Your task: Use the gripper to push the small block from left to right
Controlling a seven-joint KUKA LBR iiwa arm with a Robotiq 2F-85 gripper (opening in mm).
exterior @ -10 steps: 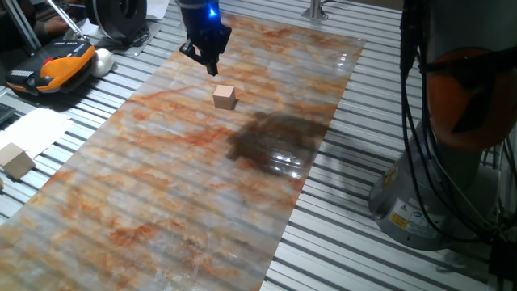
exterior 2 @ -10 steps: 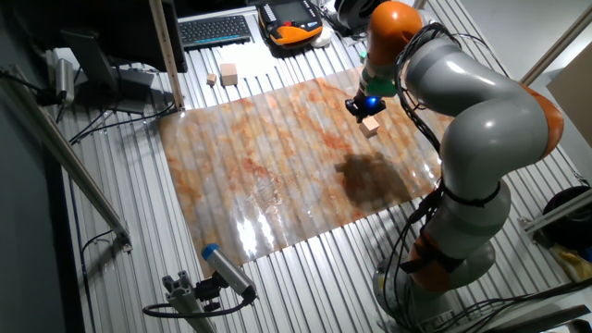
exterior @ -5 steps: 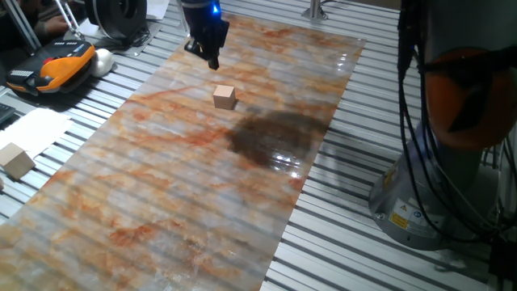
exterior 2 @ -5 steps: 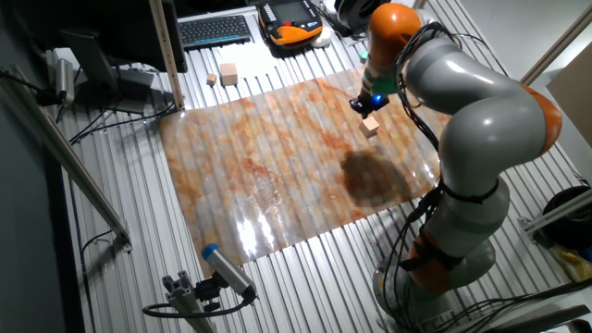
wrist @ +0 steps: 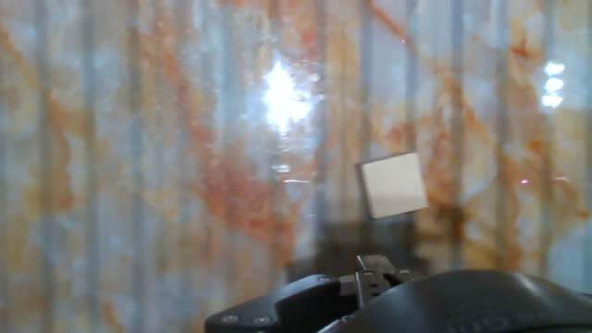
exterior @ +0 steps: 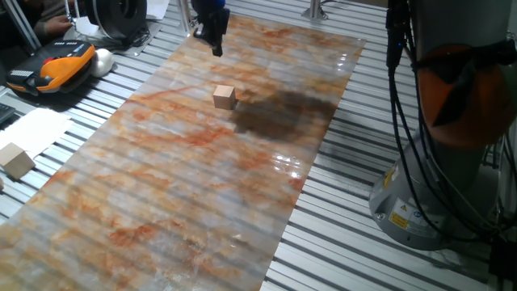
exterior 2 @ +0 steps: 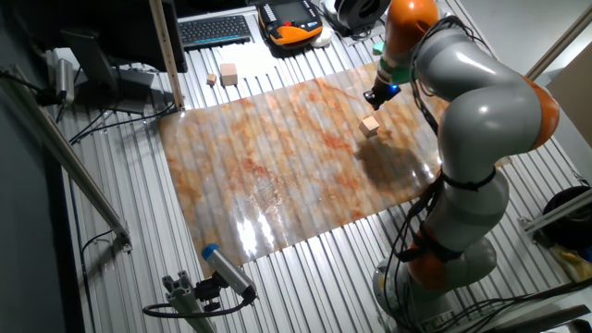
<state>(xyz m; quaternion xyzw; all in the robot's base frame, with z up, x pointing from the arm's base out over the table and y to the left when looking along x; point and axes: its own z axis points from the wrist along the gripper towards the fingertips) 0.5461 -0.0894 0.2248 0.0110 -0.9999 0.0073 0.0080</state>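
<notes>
The small block (exterior: 224, 97) is a tan wooden cube resting on the marbled orange-and-grey mat (exterior: 178, 186). It also shows in the other fixed view (exterior 2: 370, 127) and in the hand view (wrist: 393, 185). The dark gripper (exterior: 216, 47) hangs above the mat's far end, lifted clear of the block and apart from it. Its fingers look closed together and hold nothing. In the other fixed view the gripper (exterior 2: 374, 98) is above and beyond the block, with its blue light showing. In the hand view the dark hand body shows along the bottom edge.
A larger paler wooden block (exterior: 14, 160) lies off the mat at the left, next to white paper (exterior: 32, 129). An orange-black device (exterior: 56, 65) sits at the far left. One more block (exterior 2: 228, 74) and a keyboard (exterior 2: 215, 30) lie beyond the mat. The robot's base (exterior: 436, 178) stands at the right.
The gripper has drawn back from the small block toward the mat's far end. The block has stayed in place. The arm's shadow has shifted across the mat.
</notes>
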